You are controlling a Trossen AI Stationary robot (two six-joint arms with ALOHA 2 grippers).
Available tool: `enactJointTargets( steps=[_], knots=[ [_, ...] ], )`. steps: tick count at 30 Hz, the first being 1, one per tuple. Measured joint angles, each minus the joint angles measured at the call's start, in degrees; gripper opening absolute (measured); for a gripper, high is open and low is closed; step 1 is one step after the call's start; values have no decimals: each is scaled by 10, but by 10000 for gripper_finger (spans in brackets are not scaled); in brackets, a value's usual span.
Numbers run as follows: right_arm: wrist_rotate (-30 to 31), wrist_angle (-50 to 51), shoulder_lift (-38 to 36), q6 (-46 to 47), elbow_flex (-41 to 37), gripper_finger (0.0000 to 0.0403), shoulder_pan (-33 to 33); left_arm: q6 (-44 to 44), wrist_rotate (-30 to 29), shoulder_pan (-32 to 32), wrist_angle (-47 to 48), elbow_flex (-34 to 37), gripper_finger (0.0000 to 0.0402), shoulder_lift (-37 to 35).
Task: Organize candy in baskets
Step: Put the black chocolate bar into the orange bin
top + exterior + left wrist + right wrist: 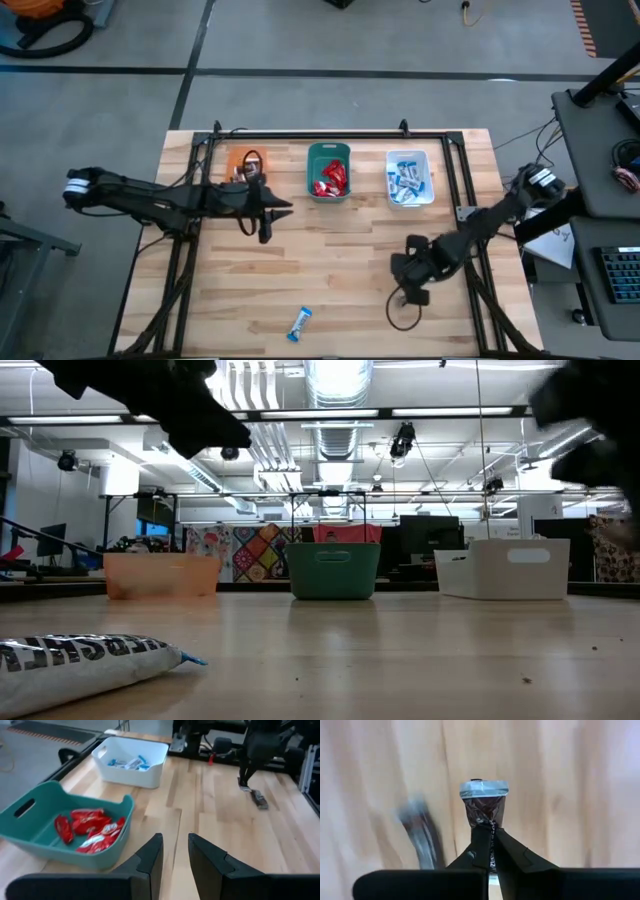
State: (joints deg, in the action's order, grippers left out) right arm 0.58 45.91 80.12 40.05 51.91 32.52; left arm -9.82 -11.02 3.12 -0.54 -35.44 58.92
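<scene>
Three baskets stand in a row at the table's far side: an orange one [240,165], a teal one [328,172] holding red candy [90,827], and a white one [410,178] holding blue-and-white candy [127,763]. My left gripper [175,852] hovers open and empty just in front of the orange and teal baskets. My right gripper [489,827] is over the table's right middle [410,290], shut on a dark silver-grey candy [484,802]. A blue-and-white candy [300,322] lies flat near the front edge. My right gripper pinches the candy's middle between its two fingertips. The fingers come from above, pointing steeply down. The candy lies roughly level between them over the wood, a silver end [484,787] on either side.
A dark blurred shape [420,840] shows on the wood beside the held candy; whether it is another candy or a shadow cannot be told. A black frame [330,135] runs along the table's far side and down both sides. Bare wood lies in the table's middle.
</scene>
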Motion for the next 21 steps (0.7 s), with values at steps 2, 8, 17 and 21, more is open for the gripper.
enactJointTargets(
  steps=[2, 8, 17, 21],
  knots=[
    [42, -43, -28, -25, 5, 12, -20, 3, 1, 3, -21, 0, 76, 11],
    [145, -228, -88, -164, 4, 12, -78, 33, 1, 22, -95, 0, 76, 65],
    [147, -445, -58, -343, 1, 12, -159, 62, 1, 64, -280, -1, 76, 156],
    [145, -507, -19, -360, 1, 12, -187, 68, 2, 67, -330, -1, 85, 191]
  ],
)
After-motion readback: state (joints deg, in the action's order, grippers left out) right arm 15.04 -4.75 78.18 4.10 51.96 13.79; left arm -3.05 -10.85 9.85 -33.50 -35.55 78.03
